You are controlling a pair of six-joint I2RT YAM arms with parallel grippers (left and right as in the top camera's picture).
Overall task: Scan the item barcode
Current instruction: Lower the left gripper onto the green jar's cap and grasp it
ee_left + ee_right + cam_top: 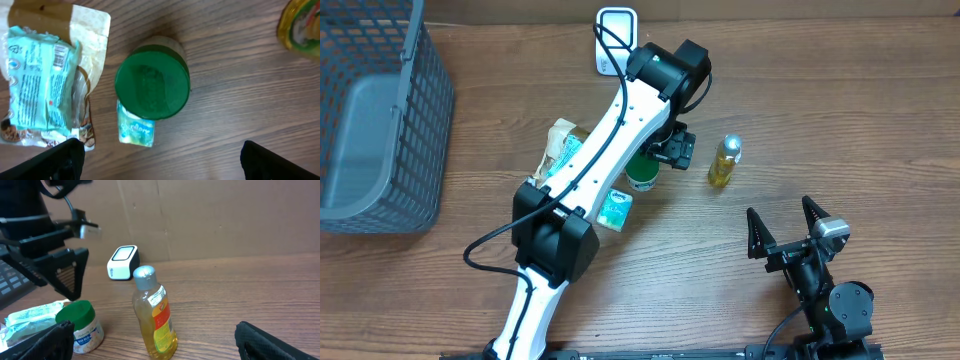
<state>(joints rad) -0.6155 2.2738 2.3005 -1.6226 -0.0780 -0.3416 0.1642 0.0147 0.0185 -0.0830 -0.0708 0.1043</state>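
Note:
A jar with a green lid (642, 176) (152, 82) (80, 325) stands upright in the middle of the table. My left gripper (672, 150) (162, 159) hovers just above and beside it, open, with nothing between its black fingers (67, 157). To the jar's right stands a yellow bottle with a silver cap (725, 162) (154, 315). My right gripper (785, 225) (156, 342) rests open near the front edge, facing the bottle and holding nothing. The white scanner (616, 40) (123, 262) sits at the back. No barcode on the jar shows.
A brown-and-white snack bag (563, 150) (45, 80) with a teal pack on top lies left of the jar, and a small teal packet (615, 210) (136, 129) lies in front of it. A grey mesh basket (380, 120) stands at the far left. A cardboard wall (225, 215) closes the back.

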